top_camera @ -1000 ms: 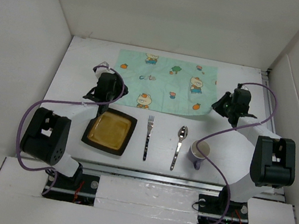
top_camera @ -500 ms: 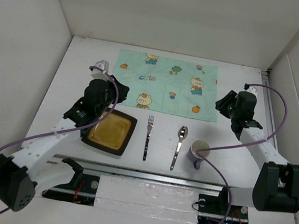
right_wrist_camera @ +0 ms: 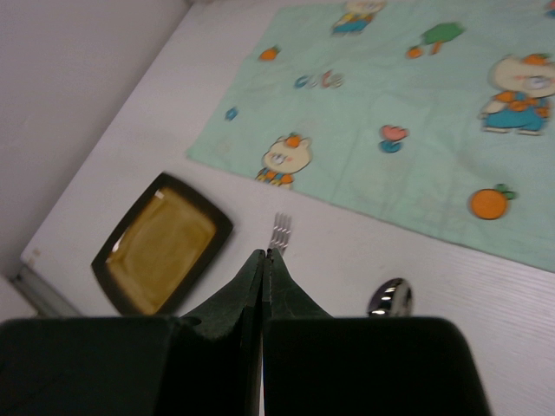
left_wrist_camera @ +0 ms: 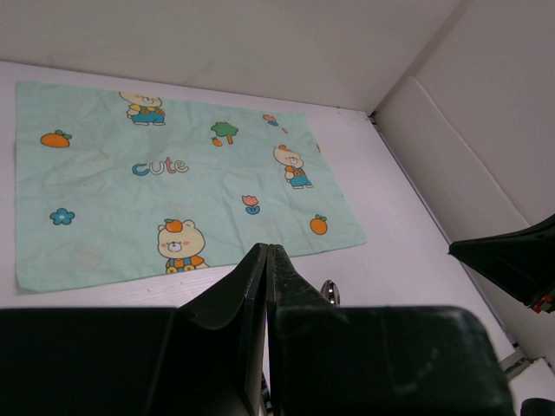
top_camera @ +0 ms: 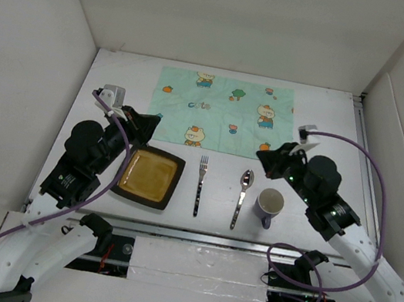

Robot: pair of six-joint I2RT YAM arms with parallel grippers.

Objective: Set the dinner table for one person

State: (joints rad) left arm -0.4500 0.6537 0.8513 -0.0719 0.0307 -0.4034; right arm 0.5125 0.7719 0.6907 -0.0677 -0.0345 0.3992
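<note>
plate [top_camera: 148, 177], fork [top_camera: 200, 184], spoon [top_camera: 241, 197], mug [top_camera: 269, 206] in a row beside cloth [top_camera: 224, 113]; left pincer [left_wrist_camera: 265, 251], right pincer [right_wrist_camera: 264, 256] together, empty

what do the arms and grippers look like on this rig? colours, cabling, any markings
The left arm and right arm have white links and black joint housings. A purple cable loops loosely along each. The left gripper and right gripper are matte black with flat, tapering fingers. A small pale camera block sits at each wrist. No markings visible.

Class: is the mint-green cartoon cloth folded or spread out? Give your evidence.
Spread out. The cloth lies as one full rectangle on the dinner table, its cartoon prints all showing, only lightly wrinkled.
</note>
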